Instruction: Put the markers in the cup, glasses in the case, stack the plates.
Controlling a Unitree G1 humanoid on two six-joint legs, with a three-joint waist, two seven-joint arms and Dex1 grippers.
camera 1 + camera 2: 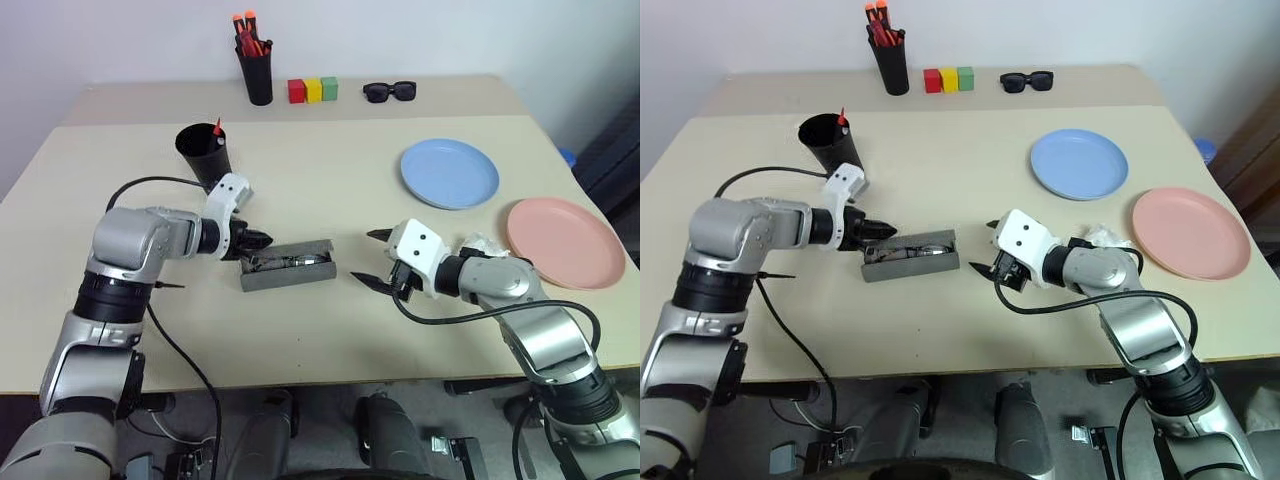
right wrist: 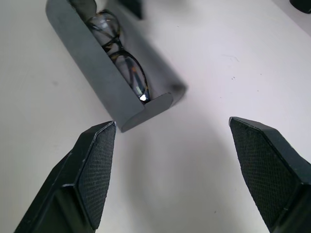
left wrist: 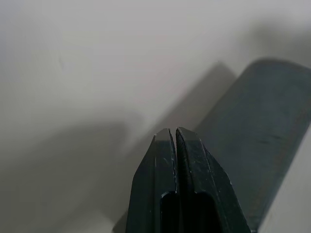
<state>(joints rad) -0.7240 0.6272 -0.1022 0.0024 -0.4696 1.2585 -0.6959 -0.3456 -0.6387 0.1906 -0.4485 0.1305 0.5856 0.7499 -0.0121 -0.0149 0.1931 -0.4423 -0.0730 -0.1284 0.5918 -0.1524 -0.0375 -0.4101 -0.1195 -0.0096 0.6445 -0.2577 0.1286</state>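
Note:
The grey case [image 1: 290, 277] lies open mid-table with the wire-framed glasses [image 2: 121, 53] inside it. My left gripper [image 1: 262, 240] is shut and empty, its tips at the case's left end, just above the rim. My right gripper [image 1: 372, 258] stands open and empty a little to the right of the case [image 2: 92, 53], pointing at it. The black cup [image 1: 203, 150] stands behind the left arm, with a marker's red tip [image 1: 217, 128] poking out. The blue plate [image 1: 449, 172] and the pink plate [image 1: 563, 241] lie apart on the right.
Along the back of the table stand a black pen pot [image 1: 258, 70] with orange-tipped red pens, three coloured blocks [image 1: 313, 90] and black sunglasses [image 1: 390, 91]. Both arms reach in across the table's front edge [image 1: 300, 375].

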